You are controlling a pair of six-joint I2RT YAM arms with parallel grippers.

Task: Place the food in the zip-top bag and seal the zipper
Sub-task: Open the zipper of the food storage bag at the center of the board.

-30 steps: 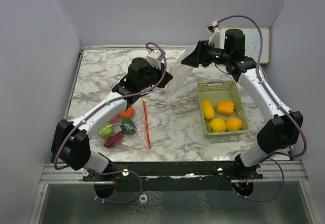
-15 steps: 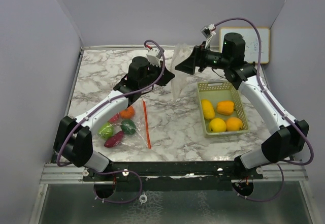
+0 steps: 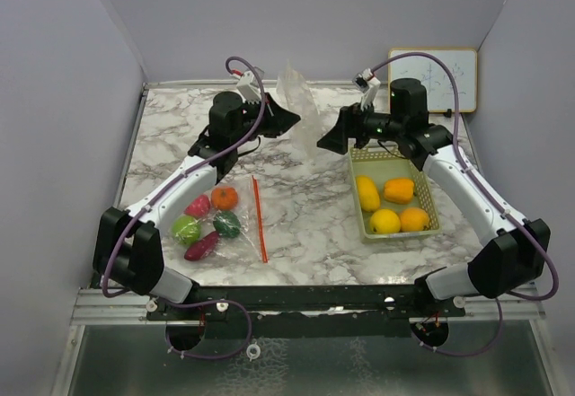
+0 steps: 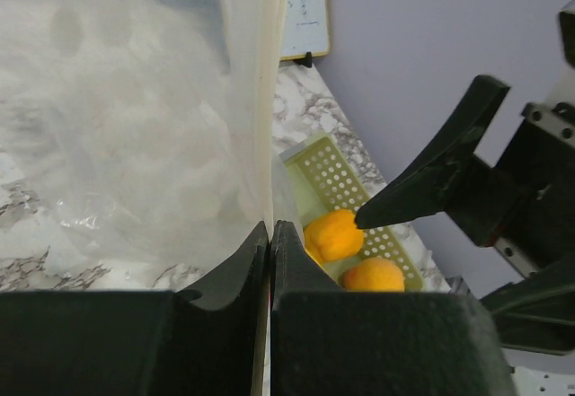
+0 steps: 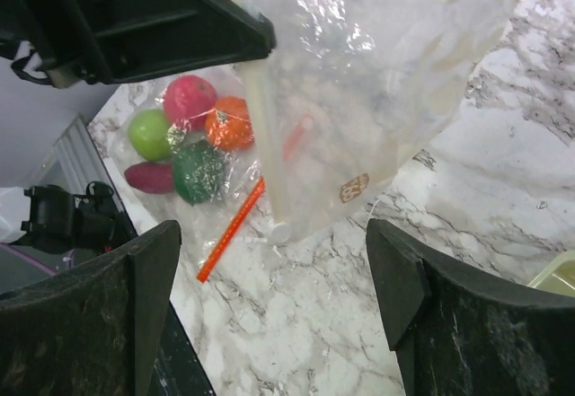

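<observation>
1. Step in hand: I am opening the zip-top bag point(image 3: 304, 118), which hangs just left of the basket point(image 3: 384, 151).
2. My left hand point(image 4: 270, 227) is clamped on the bag's zipper edge. My right hand point(image 3: 332, 136) gapes wide and empty beside it.
3. Four pieces of food point(image 3: 384, 221) lie in the basket. More sits well left of the basket in a second bag point(image 3: 243, 234).
4. Next, I judge, the right hand must pinch the opposite lip.

Bright even light, soft faint shadows, glints on the clear bag point(image 5: 359, 46), hazy in left wrist view.
</observation>
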